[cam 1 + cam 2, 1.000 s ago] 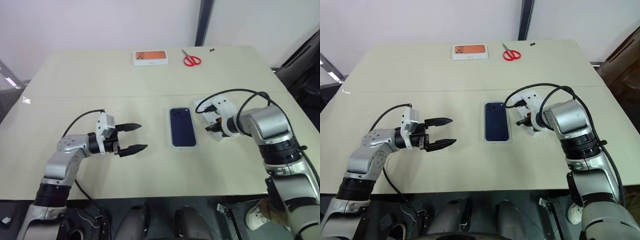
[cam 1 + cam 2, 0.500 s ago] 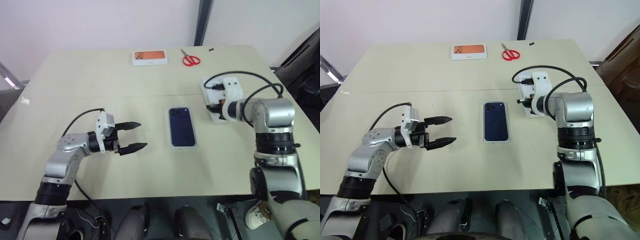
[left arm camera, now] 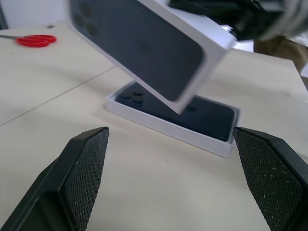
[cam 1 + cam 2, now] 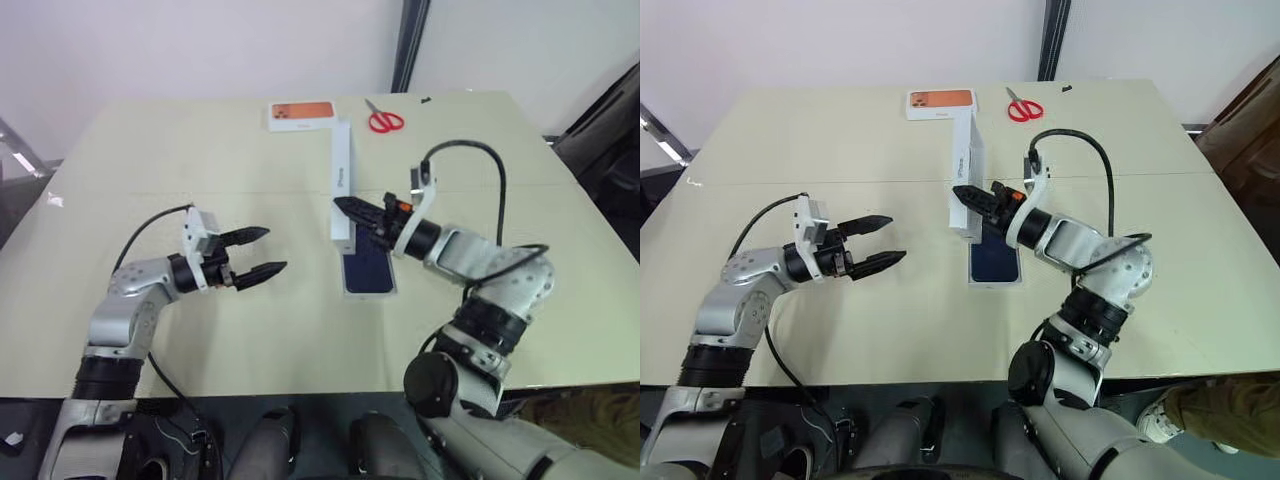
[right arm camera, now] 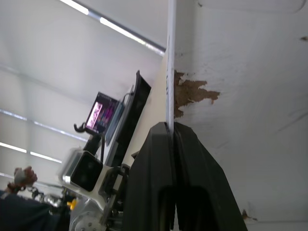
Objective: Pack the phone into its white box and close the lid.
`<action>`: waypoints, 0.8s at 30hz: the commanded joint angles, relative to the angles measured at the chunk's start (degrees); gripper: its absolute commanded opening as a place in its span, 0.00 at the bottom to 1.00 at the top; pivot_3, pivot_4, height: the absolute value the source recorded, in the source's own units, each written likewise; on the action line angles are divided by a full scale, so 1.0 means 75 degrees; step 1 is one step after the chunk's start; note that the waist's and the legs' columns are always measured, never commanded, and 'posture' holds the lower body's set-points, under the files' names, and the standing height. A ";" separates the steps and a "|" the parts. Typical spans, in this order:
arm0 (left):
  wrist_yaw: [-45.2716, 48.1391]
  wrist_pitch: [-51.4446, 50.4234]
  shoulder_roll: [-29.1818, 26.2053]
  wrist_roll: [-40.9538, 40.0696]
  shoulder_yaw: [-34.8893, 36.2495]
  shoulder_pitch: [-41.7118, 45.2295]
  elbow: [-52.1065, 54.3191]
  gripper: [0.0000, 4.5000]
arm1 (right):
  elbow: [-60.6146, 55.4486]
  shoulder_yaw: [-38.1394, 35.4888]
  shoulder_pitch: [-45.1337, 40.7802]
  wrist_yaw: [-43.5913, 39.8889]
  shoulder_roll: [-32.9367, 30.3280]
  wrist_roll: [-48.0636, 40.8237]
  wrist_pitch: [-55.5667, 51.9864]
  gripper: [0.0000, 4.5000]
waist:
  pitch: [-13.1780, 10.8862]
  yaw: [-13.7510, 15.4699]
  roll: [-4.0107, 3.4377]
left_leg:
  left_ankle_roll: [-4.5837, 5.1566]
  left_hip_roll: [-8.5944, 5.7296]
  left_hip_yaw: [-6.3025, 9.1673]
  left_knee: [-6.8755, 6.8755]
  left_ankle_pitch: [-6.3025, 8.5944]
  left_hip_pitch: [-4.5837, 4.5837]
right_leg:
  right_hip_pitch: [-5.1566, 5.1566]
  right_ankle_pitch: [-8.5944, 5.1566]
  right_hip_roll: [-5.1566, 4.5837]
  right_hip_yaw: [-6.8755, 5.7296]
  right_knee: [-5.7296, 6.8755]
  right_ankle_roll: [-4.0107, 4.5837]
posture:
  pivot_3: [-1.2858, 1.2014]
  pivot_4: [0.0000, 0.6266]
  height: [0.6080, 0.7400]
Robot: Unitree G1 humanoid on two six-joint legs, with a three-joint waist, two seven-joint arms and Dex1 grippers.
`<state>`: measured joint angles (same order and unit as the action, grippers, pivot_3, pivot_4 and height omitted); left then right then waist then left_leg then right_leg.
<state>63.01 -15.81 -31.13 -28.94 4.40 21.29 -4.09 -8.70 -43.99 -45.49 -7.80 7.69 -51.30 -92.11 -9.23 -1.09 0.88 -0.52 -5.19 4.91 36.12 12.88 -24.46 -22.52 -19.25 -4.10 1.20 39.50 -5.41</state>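
Both robot arms are showing shiny silver-grey shells with black rings at the joints. The left gripper (image 4: pixel 262 252) and the right gripper (image 4: pixel 342 203) are each wearing two black pointed fingers (image 3: pixel 79 180) with a bumpy dotted pattern inside. A small white block is sitting on each wrist, and a black cable is looping out from it.
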 commanded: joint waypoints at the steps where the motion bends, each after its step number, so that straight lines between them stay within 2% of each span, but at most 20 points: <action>1: -0.0038 -0.0045 0.0001 -0.0204 0.0214 0.0268 0.0078 0.97 | -0.0113 -0.0238 0.0182 0.1303 0.0843 -0.2037 -0.0052 0.01 | 0.0000 -0.0016 0.0000 | 0.0000 0.0000 0.0001 -0.0001 0.0000 0.0000 | -0.0002 0.0000 0.0000 0.0000 0.0001 0.0000 | 0.52 0.24 0.95; 5: -0.0187 -0.0183 0.0153 -0.0251 0.0158 0.0289 0.0177 0.97 | 0.0067 0.0367 0.0833 0.2770 0.0890 -0.4068 -0.0003 0.01 | 0.0004 -0.0055 -0.0007 | 0.0000 0.0003 0.0000 -0.0009 -0.0001 0.0001 | -0.0006 0.0000 0.0001 0.0000 0.0005 0.0000 | 0.52 0.24 0.95; 7: -0.0269 -0.0192 0.0265 -0.0204 0.0073 0.0222 0.0270 0.97 | 0.0062 0.1115 0.1381 0.3344 0.0617 -0.4855 0.0236 0.01 | 0.0004 -0.0117 -0.0006 | 0.0001 0.0003 -0.0001 -0.0013 -0.0001 0.0001 | -0.0006 0.0000 0.0001 0.0001 0.0004 0.0000 | 0.52 0.24 0.95; 13: -0.0391 -0.0241 0.0420 -0.0158 -0.0051 0.0051 0.0530 0.97 | 0.0055 0.3269 0.2395 0.4986 -0.0620 -0.7419 0.2163 0.01 | 0.0003 -0.0230 -0.0007 | 0.0007 0.0004 -0.0001 -0.0012 0.0001 0.0001 | -0.0006 -0.0001 0.0002 0.0004 0.0005 0.0000 | 0.52 0.24 0.95; 16: -0.0412 -0.0231 0.0427 -0.0144 -0.0096 -0.0056 0.0607 0.97 | 0.0048 0.4166 0.2649 0.4976 -0.1150 -0.8125 0.2674 0.01 | 0.0004 -0.0226 -0.0008 | 0.0009 0.0005 -0.0001 -0.0010 0.0002 0.0003 | -0.0002 -0.0001 0.0004 0.0002 0.0004 0.0000 | 0.52 0.24 0.95; 21: -0.0335 -0.0392 0.0398 -0.0161 -0.0234 -0.0271 0.0652 0.97 | 0.0203 0.4895 0.2798 0.4863 -0.1798 -0.8227 0.3443 0.01 | 0.0004 -0.0210 -0.0007 | 0.0013 0.0010 -0.0001 -0.0008 0.0004 0.0002 | 0.0002 -0.0002 0.0009 0.0001 -0.0003 -0.0001 | 0.52 0.24 0.95; 22: -0.0293 -0.0404 0.0395 -0.0127 -0.0289 -0.0324 0.0602 0.85 | 0.0309 0.4984 0.2807 0.4787 -0.1934 -0.8217 0.3556 0.00 | 0.0004 -0.0205 -0.0007 | 0.0015 0.0010 -0.0001 -0.0003 0.0005 0.0003 | 0.0007 -0.0002 0.0009 0.0001 -0.0004 -0.0001 | 0.52 0.24 0.95; 24: -0.0292 -0.0275 0.0466 0.0045 -0.0457 -0.0450 0.0509 0.68 | 0.0593 0.5088 0.2781 0.4551 -0.2127 -0.7805 0.3743 0.00 | 0.0004 -0.0189 -0.0007 | 0.0018 0.0010 -0.0001 0.0000 0.0007 0.0003 | 0.0012 -0.0002 0.0009 0.0000 -0.0008 -0.0001 | 0.52 0.24 0.95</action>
<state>60.26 -18.57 -27.78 -29.16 2.10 18.27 -1.41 -4.82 -6.43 -24.05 28.28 -7.66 -110.56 -65.68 -9.21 -2.51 0.82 -0.37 -5.12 4.90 36.12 12.94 -24.43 -22.41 -19.27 -4.04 1.19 39.42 -5.41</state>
